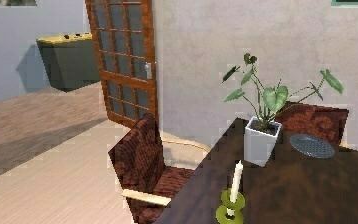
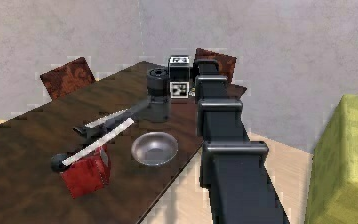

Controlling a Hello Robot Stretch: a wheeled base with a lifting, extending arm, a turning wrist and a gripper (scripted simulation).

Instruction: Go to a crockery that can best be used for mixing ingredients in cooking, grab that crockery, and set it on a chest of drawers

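Note:
A round grey metal bowl (image 2: 154, 149) lies on the dark wooden table (image 2: 47, 125) in the arm side view. The arm reaches out over the table, and the gripper (image 2: 95, 127) with its thin fingers stretches to the left just beyond the bowl. Because the bowl rests on the table close by it, I cannot tell whether the gripper holds anything. A red container (image 2: 87, 173) with one of the gripper's fingers across it stands left of the bowl. In the forward view a flat grey dish (image 1: 312, 146) lies on the table (image 1: 287, 195).
A plant in a white pot (image 1: 259, 140) and a candle in a green holder (image 1: 231, 203) stand on the table. Red patterned chairs (image 1: 140, 158) (image 2: 67, 78) surround it. A glass-paned wooden door (image 1: 122, 55) and a grey chest of drawers lie ahead. A yellow-green sofa (image 2: 342, 160) is at the right in the arm side view.

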